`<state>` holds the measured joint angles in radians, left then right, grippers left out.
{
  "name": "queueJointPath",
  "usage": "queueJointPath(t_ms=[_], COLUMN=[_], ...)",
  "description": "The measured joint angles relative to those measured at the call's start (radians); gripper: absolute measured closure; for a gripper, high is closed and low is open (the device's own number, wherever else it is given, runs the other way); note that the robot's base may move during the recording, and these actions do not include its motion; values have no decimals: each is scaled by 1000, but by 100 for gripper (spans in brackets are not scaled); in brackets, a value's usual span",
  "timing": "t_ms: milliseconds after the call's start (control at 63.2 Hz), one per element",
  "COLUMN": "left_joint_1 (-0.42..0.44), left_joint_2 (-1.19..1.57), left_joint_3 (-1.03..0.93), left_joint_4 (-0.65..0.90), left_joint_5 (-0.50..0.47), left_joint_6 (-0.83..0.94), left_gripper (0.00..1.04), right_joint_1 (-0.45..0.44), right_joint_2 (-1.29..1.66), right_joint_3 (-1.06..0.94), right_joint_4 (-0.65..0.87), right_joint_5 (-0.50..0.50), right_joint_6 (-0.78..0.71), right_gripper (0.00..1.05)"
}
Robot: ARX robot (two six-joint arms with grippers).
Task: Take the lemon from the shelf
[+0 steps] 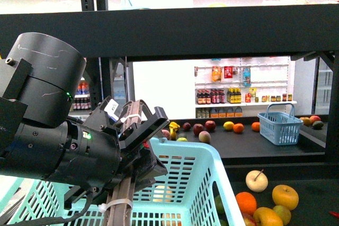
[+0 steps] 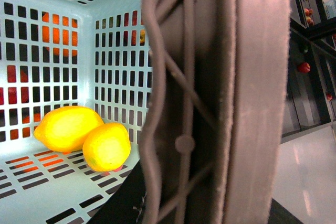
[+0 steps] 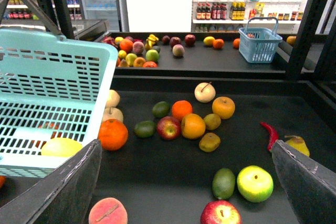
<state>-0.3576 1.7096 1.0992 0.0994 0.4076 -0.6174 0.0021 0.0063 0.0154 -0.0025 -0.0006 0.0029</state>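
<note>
My left hand (image 1: pixel 139 130) is clamped on the grey handle (image 2: pixel 210 98) of the pale blue basket (image 1: pixel 196 178), holding it up against the front of the black shelf (image 1: pixel 212 27). Two lemons (image 2: pixel 84 135) already lie touching on the basket floor, in the corner. My right hand (image 3: pixel 178 192) hangs with its fingers (image 3: pixel 63 187) wide apart and empty above the fruit spread on the shelf tier: oranges (image 3: pixel 113 134), apples, a green apple (image 3: pixel 255 183), a red chilli (image 3: pixel 270 135). I judge I am between picks, searching for the next lemon. Nothing on the near tier reads clearly as one; a yellow fruit (image 3: pixel 209 41) on the far tier might be, but I cannot tell. Next I must settle on a target, then lower the right hand over it.
</note>
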Motion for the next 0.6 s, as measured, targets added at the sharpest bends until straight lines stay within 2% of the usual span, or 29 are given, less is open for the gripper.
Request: queueJointPath(t_ms=[79, 158, 285, 411, 601], left_joint_1=[0, 1, 23, 103, 235], left_joint_2=[0, 3, 3, 3, 3], left_joint_3=[0, -11, -11, -9, 62], left_joint_4=[1, 98, 187, 258, 245], left_joint_5=[0, -3, -70, -193, -319], left_joint_6=[0, -48, -92, -260, -414], left_gripper=[78, 78, 78, 78, 78], right_joint_1=[0, 0, 0, 0, 0], right_joint_2=[0, 0, 0, 0, 0], right_joint_3=[0, 0, 0, 0, 0], right_joint_4=[0, 0, 0, 0, 0], right_joint_5=[0, 0, 0, 0, 0], right_joint_6=[0, 0, 0, 0, 0], right_gripper=[7, 7, 7, 7, 7])
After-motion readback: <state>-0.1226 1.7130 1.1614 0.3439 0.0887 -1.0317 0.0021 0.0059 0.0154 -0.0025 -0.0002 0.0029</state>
